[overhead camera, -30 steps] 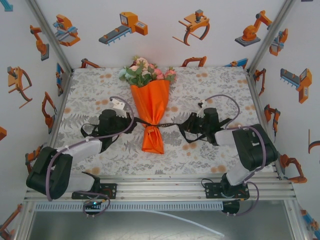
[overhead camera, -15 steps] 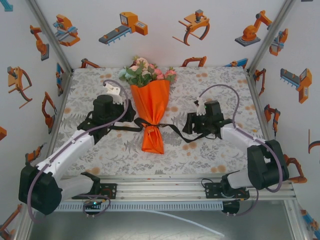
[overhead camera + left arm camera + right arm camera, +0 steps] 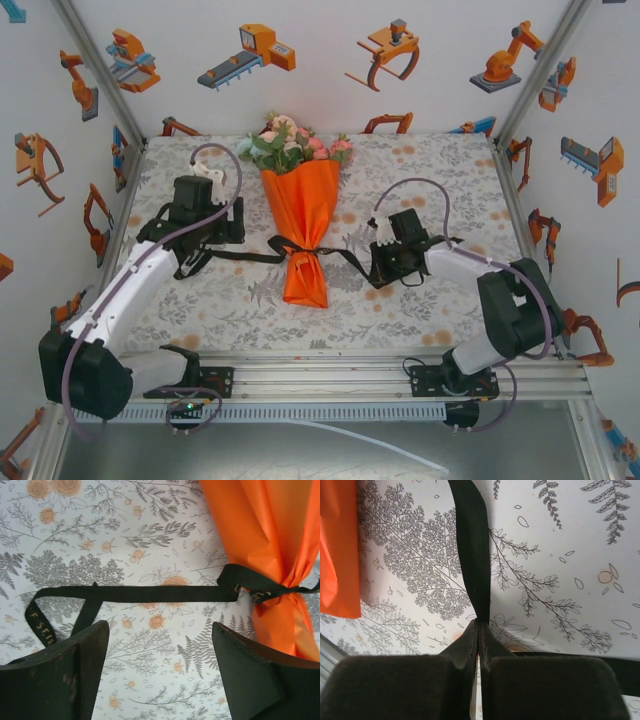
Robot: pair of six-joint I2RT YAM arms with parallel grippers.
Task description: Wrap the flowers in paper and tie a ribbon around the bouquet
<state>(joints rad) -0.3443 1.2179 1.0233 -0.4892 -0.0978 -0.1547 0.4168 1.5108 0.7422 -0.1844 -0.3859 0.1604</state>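
Left wrist view: the left end effector (image 3: 160,635) is released, its two fingers spread wide above the tabletop (image 3: 150,510) with nothing between them. Just beyond the fingertips the ribbon (image 3: 150,593) lies flat. It runs from a folded loop beside the left finger across to the paper (image 3: 270,530), where it is tied around the pinched neck of the cone. In the right wrist view the right end effector (image 3: 479,626) is clenched on the ribbon, and the black strip runs away from the closed tips over the leaf-printed tabletop, with an orange paper edge at the left. From the top external view the bouquet (image 3: 300,205) lies mid-tabletop between the two arms. The flowers (image 3: 290,145) point toward the far wall and the narrow end toward the bases. The ribbon trails out from its waist to either side.
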